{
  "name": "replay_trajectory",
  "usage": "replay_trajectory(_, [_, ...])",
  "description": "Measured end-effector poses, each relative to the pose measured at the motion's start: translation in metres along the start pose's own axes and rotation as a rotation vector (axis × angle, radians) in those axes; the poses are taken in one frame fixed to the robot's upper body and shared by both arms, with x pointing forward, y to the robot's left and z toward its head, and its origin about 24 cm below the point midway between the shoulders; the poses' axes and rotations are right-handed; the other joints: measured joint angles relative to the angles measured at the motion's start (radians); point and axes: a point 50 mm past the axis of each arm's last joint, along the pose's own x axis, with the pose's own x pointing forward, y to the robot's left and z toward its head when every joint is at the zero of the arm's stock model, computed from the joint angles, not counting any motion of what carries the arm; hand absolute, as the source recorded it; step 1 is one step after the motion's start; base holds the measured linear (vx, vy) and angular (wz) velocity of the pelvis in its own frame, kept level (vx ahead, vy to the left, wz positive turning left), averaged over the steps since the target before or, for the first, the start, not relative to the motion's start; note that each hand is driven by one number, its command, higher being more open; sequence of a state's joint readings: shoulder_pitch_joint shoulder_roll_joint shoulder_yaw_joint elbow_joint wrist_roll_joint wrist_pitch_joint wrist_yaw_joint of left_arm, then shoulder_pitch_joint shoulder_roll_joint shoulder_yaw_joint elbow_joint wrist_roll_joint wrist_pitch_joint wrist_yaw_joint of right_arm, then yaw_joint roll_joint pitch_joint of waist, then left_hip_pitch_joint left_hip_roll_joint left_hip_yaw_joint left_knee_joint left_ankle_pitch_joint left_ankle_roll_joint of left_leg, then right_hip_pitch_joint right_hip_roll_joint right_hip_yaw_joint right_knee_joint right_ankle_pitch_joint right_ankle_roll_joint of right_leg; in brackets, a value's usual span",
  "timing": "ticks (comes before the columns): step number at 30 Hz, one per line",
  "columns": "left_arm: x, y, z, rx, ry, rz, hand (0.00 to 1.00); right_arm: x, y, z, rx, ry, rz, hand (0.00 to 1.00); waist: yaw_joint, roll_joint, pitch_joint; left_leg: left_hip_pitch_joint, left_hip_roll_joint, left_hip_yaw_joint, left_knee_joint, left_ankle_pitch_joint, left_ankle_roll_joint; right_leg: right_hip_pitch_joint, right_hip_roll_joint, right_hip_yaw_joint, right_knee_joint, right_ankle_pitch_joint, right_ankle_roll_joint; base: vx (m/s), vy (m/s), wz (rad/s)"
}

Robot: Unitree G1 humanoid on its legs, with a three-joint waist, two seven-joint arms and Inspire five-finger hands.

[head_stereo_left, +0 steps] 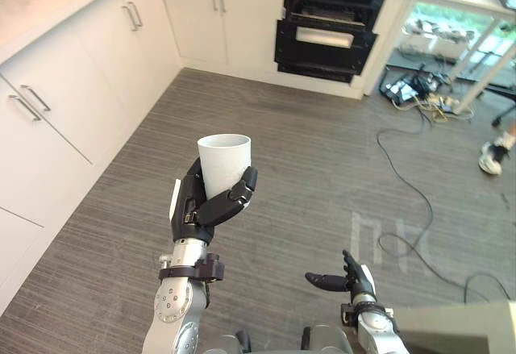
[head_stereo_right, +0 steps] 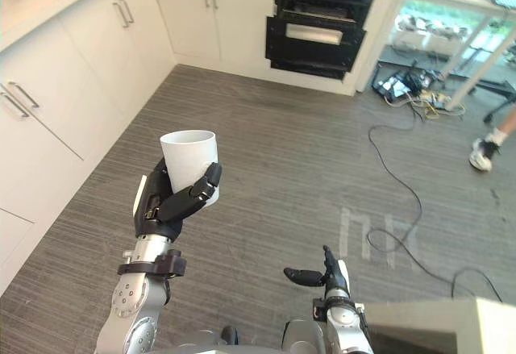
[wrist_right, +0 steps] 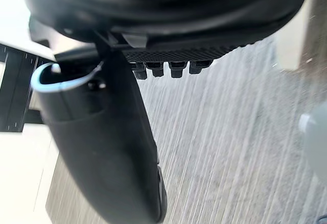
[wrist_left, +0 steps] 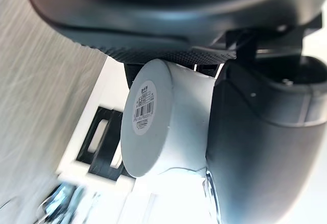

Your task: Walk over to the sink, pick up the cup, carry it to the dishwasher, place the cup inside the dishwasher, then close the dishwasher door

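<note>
Left robot hand [head_stereo_left: 211,205] grasping the cup [head_stereo_left: 224,156] upright, right robot hand [head_stereo_left: 353,278] released at five o'clock; dishwasher [head_stereo_left: 326,39] open at one o'clock, so carry it level

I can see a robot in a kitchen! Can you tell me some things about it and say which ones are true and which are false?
1. The left hand is curled round a white cup. True.
2. The cup is upside down. False: it is upright, with its open mouth facing up.
3. The right hand is carrying a spoon. False: its fingers are straight and it holds nothing.
4. The dishwasher is across the floor from the robot, set among white cabinets. True.
5. The cup is already inside the dishwasher. False: it is in the left hand, over the floor.
</note>
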State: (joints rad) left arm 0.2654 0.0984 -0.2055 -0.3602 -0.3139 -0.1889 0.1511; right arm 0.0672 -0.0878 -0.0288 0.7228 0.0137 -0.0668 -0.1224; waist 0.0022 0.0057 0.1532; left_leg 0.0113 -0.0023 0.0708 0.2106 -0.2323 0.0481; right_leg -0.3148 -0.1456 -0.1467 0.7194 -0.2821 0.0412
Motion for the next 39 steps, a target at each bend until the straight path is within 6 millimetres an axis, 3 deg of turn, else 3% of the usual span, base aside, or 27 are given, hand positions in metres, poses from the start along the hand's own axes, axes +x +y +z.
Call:
replay_trajectory(3, [0.002,-0.001,0.001,-0.002,-0.007,0.001,0.0,0.0,0.0,0.002,0.002,-0.011,0.003,1.0,-0.022,0.023,0.013,0.058,0.037,-0.063,-0.03,-0.022,-0.028,-0.077,0.087,0.0,-0.154,0.019,-0.001,0.42,-0.086,0.65])
replay_trajectory(4, [0.002,-0.002,0.001,-0.003,-0.009,-0.004,0.0,-0.002,-0.001,0.003,0.004,-0.02,0.001,1.0,-0.023,0.011,0.006,0.072,0.032,-0.074,-0.029,-0.042,-0.061,-0.083,0.107,0.013,-0.286,0.121,-0.025,0.58,-0.163,0.73])
replay_trajectory(5, [0.002,-0.002,0.0,-0.003,-0.005,-0.007,0.0,-0.003,-0.002,0.002,0.005,-0.021,-0.002,1.0,-0.027,-0.003,0.0,0.088,0.023,-0.086,-0.027,-0.059,-0.078,-0.084,0.099,0.023,-0.315,0.238,-0.06,0.51,-0.136,0.63])
replay_trajectory(6, [0.001,-0.006,-0.008,-0.027,0.025,0.002,0.0,-0.002,-0.011,0.002,-0.017,-0.018,-0.02,1.0,-0.033,0.048,-0.004,0.104,0.061,-0.105,-0.016,-0.074,-0.09,-0.066,0.115,-0.021,-0.278,0.209,-0.064,0.6,-0.167,0.54])
replay_trajectory(7, [0.001,-0.01,-0.011,-0.044,0.035,-0.002,0.0,-0.001,-0.015,0.005,-0.022,-0.03,-0.029,1.0,-0.034,0.06,-0.005,0.1,0.076,-0.103,0.021,-0.057,-0.118,-0.041,0.121,-0.044,-0.271,0.192,-0.073,0.39,-0.1,0.42])
replay_trajectory(8, [0.001,-0.012,-0.012,-0.048,0.038,-0.007,0.0,-0.002,-0.015,0.007,-0.023,-0.038,-0.028,1.0,-0.033,0.06,-0.005,0.097,0.083,-0.1,0.055,-0.047,-0.131,-0.021,0.125,-0.052,-0.275,0.183,-0.077,0.55,-0.191,0.41])
replay_trajectory(11, [0.001,-0.019,-0.012,-0.08,0.038,-0.025,0.0,-0.009,-0.012,0.013,-0.01,-0.095,-0.027,1.0,-0.024,0.059,0.003,-0.054,0.143,-0.061,0.535,0.067,-0.18,0.166,0.151,-0.081,-0.376,0.159,-0.092,0.45,-0.172,0.36])
replay_trajectory(12, [0.0,-0.02,-0.009,-0.088,0.027,-0.025,0.0,-0.013,-0.011,0.015,-0.004,-0.118,-0.025,1.0,-0.002,0.059,0.002,-0.13,0.199,0.015,0.711,0.049,-0.17,0.245,0.167,-0.079,-0.434,0.157,-0.095,0.26,-0.073,0.0])
replay_trajectory(13, [-0.001,-0.021,-0.007,-0.092,0.018,-0.028,0.0,-0.014,-0.011,0.017,-0.001,-0.131,-0.028,1.0,0.008,0.059,0.003,-0.166,0.228,0.051,0.768,0.033,-0.157,0.277,0.172,-0.079,-0.462,0.156,-0.098,0.29,-0.085,-0.02])
replay_trajectory(14, [-0.001,-0.021,-0.001,-0.097,-0.004,-0.035,0.0,-0.015,-0.011,0.02,0.005,-0.154,-0.033,1.0,0.018,0.058,0.002,-0.234,0.266,0.104,0.805,-0.004,-0.135,0.33,0.176,-0.082,-0.518,0.154,-0.1,0.27,-0.065,0.04])
replay_trajectory(15, [-0.001,-0.022,0.004,-0.1,-0.028,-0.042,0.0,-0.014,-0.012,0.024,0.008,-0.168,-0.04,1.0,0.029,0.052,-0.003,-0.297,0.275,0.136,0.757,-0.038,-0.111,0.368,0.174,-0.083,-0.578,0.145,-0.1,0.26,-0.045,0.03])
replay_trajectory(16, [0.0,-0.022,0.006,-0.102,-0.04,-0.045,0.0,-0.014,-0.014,0.025,0.007,-0.169,-0.046,1.0,0.035,0.056,-0.005,-0.322,0.27,0.136,0.709,-0.049,-0.106,0.381,0.173,-0.084,-0.602,0.144,-0.097,0.24,0.028,0.09])
replay_trajectory(19, [0.001,-0.019,0.004,-0.092,-0.036,-0.043,0.0,-0.01,-0.018,0.02,0.005,-0.14,-0.071,1.0,0.036,0.052,-0.009,-0.377,0.178,0.115,0.341,-0.026,-0.109,0.41,0.127,-0.112,-0.618,0.117,-0.06,0.25,0.155,0.3])
replay_trajectory(20, [0.001,-0.018,0.003,-0.089,-0.035,-0.04,0.0,-0.01,-0.022,0.017,-0.003,-0.123,-0.082,1.0,0.039,0.051,-0.008,-0.375,0.142,0.099,0.197,0.024,-0.111,0.419,0.108,-0.117,-0.618,0.103,-0.037,0.35,0.288,0.14])
replay_trajectory(21, [0.001,-0.016,0.004,-0.083,-0.035,-0.033,0.0,-0.009,-0.022,0.013,-0.009,-0.102,-0.08,1.0,0.046,0.048,-0.01,-0.359,0.121,0.099,0.137,0.126,-0.103,0.429,0.091,-0.108,-0.618,0.087,-0.01,0.38,0.309,-0.03])
replay_trajectory(23, [0.001,-0.014,0.005,-0.076,-0.04,-0.026,0.0,-0.008,-0.019,0.011,-0.008,-0.092,-0.074,1.0,0.052,0.039,-0.013,-0.353,0.103,0.114,0.15,0.189,-0.062,0.441,0.065,-0.094,-0.615,0.065,0.025,0.33,0.26,-0.24])
replay_trajectory(25, [0.001,-0.01,0.003,-0.054,-0.027,-0.021,0.0,-0.007,-0.011,0.014,0.0,-0.098,-0.054,1.0,0.06,0.007,-0.02,-0.349,0.085,0.166,0.234,0.083,-0.029,0.412,0.006,-0.045,-0.515,0.04,0.069,0.4,0.317,-0.43])
replay_trajectory(26, [0.0,-0.009,0.002,-0.048,-0.018,-0.024,0.0,-0.007,-0.01,0.015,0.0,-0.099,-0.051,1.0,0.061,0.004,-0.022,-0.339,0.083,0.174,0.241,0.062,-0.023,0.386,-0.005,-0.029,-0.447,0.036,0.075,0.36,0.297,-0.42])
replay_trajectory(28, [-0.003,-0.008,-0.001,-0.014,0.017,-0.054,0.0,-0.008,-0.003,0.013,0.014,-0.093,-0.037,1.0,0.034,-0.025,-0.031,-0.241,0.032,0.187,0.203,0.02,0.01,0.237,-0.076,0.034,-0.038,0.046,0.085,0.44,0.295,-0.09])
replay_trajectory(31, [-0.009,-0.008,-0.004,0.014,0.041,-0.066,0.0,-0.01,0.009,0.012,0.01,-0.091,-0.003,1.0,0.008,-0.025,-0.036,-0.089,0.017,0.188,0.124,-0.002,0.032,0.098,-0.067,0.054,0.226,0.027,0.052,0.41,0.152,0.03])
replay_trajectory(33, [-0.008,-0.008,-0.004,0.015,0.039,-0.069,0.0,-0.011,0.018,0.013,0.009,-0.096,0.025,1.0,0.006,-0.025,-0.043,-0.028,0.022,0.186,0.069,-0.005,0.03,0.004,-0.04,0.014,0.208,0.01,0.023,0.35,0.062,-0.01])
replay_trajectory(35, [-0.009,-0.009,-0.005,0.012,0.045,-0.073,0.0,-0.011,0.021,0.014,-0.001,-0.099,0.044,1.0,-0.002,-0.023,-0.041,0.039,0.027,0.178,0.019,-0.007,0.022,-0.059,-0.009,-0.026,0.108,-0.001,0.006,0.45,0.006,0.13])
replay_trajectory(37, [-0.009,-0.012,-0.006,0.006,0.046,-0.083,0.0,-0.011,0.021,0.014,-0.001,-0.099,0.046,1.0,-0.019,-0.01,-0.033,0.093,0.042,0.158,-0.008,-0.025,-0.008,-0.1,0.033,-0.058,-0.044,0.006,0.002,0.54,-0.051,0.35])
replay_trajectory(38, [-0.008,-0.013,-0.006,0.005,0.045,-0.09,0.0,-0.011,0.021,0.013,-0.002,-0.097,0.049,1.0,-0.026,-0.012,-0.036,0.125,0.054,0.139,-0.019,-0.045,-0.044,-0.117,0.072,-0.072,-0.219,0.08,-0.014,0.52,-0.094,0.44])
replay_trajectory(39, [-0.008,-0.013,-0.006,0.006,0.046,-0.09,0.0,-0.011,0.021,0.012,-0.004,-0.095,0.05,1.0,-0.03,-0.02,-0.04,0.136,0.049,0.128,-0.02,-0.056,-0.061,-0.116,0.079,-0.073,-0.297,0.138,-0.028,0.67,-0.155,0.56])
